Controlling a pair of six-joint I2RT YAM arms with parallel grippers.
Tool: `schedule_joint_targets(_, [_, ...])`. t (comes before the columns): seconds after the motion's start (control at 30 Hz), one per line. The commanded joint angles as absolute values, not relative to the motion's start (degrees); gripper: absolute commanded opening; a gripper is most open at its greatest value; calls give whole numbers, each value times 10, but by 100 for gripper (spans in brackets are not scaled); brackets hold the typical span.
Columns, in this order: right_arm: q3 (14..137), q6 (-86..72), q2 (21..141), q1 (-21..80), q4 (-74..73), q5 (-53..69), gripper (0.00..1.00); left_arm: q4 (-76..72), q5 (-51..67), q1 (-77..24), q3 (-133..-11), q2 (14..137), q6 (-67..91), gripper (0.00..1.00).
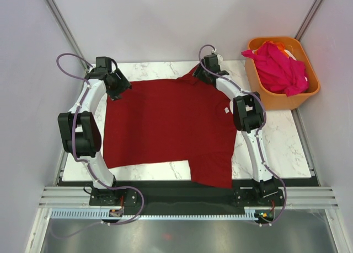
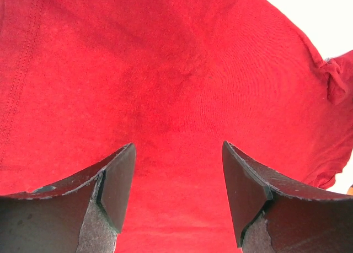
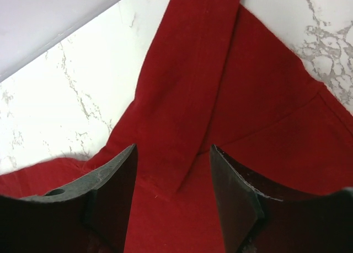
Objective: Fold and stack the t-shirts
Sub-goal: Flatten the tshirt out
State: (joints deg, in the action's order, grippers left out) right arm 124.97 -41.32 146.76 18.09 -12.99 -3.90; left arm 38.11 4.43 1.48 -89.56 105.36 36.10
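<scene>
two shirts show. the red shirt [image 1: 165, 126] lies spread flat across the middle of the marble table [image 1: 281, 143], one sleeve draped over the near edge right of centre, a small white label [image 1: 226, 110] on its right side. the pink shirt [image 1: 278, 68] sits crumpled in one orange tub [image 1: 306, 96] at the far right corner, with something white tucked beside it at the tub's right rim; what that is cannot be made out.

two arms reach out from the near edge. the left gripper [image 1: 118, 90] is at the red shirt's far left corner, and the right gripper [image 1: 212, 71] is at its far right corner, where the cloth is bunched a little. the right arm's elbow passes over the shirt's right edge and hides part of it; the left arm runs beside the left hem.

in the left wrist view the left gripper [image 2: 177, 195] has its dark fingers [image 2: 113, 195] well apart above smooth knit cloth, nothing between them; a stitched seam runs down the far left. in the right wrist view the right gripper [image 3: 172, 200] also stands parted, its fingers [image 3: 113, 200] either side of a folded strip of red cloth that crosses the veined white marble. whether the pads touch that strip cannot be told.
</scene>
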Motion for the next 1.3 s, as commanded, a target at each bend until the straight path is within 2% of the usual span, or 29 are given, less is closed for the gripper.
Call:
schedule_joint_targets(0.0, [1250, -420, 1469, 187, -127, -35, 63, 389, 32, 14, -909, 1041, 341, 71])
schedule_joint_targets(0.43, [1287, -455, 1513, 187, -106, -13, 60, 388, 25, 14, -911, 1045, 339, 71])
schedule_joint_targets(0.53, [1288, -460, 1516, 187, -102, -10, 49, 388, 26, 14, -912, 1042, 340, 71])
schedule_joint_targets(0.57, [1288, -463, 1516, 187, -99, -10, 39, 388, 27, 14, -912, 1042, 340, 71])
schedule_joint_targets(0.63, [1285, -465, 1516, 186, -91, -7, 32, 388, 28, 14, -912, 1038, 340, 71])
schedule_joint_targets(0.97, [1268, -467, 1489, 186, -75, -2, 28, 388, 30, 14, -913, 1033, 338, 70])
schedule_joint_targets(1.0, [1267, -466, 1487, 186, -70, -2, 27, 388, 30, 14, -913, 1033, 338, 70])
schedule_joint_targets(1.13, [1270, -468, 1488, 187, -64, -1, 0, 388, 33, 15, -911, 1032, 340, 70])
schedule_joint_targets(1.27, [1250, -467, 1473, 186, -51, -1, 0, 388, 32, 15, -911, 1028, 338, 70])
